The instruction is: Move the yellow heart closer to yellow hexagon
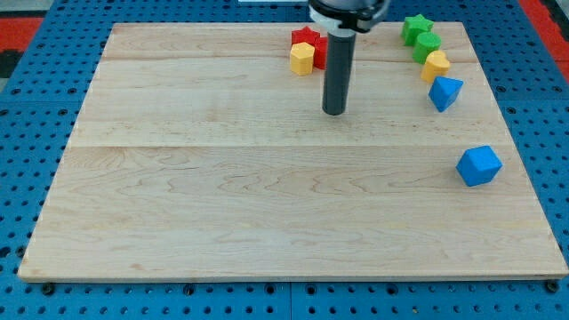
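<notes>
A red block [308, 37], shape unclear, sits at the desk's [222, 196] upper middle. Upper right: a green star [415, 27], a second green block [428, 45], a blue block [444, 92]. A blue cube [479, 165] lies at middle right.

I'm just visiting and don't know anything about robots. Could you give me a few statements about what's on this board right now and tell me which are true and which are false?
1. My tip is touching the yellow heart. False: it stands on bare wood, well apart from the heart, which lies toward the view's right.
2. The yellow hexagon sits right against a red block. True.
3. The yellow heart lies between a green block and a blue block. True.
4. Another blue block, cube-like, rests at the view's top left corner. False: it sits near the view's right edge, lower down than the others.
5. My tip is nearer the hexagon than the heart. True.
</notes>
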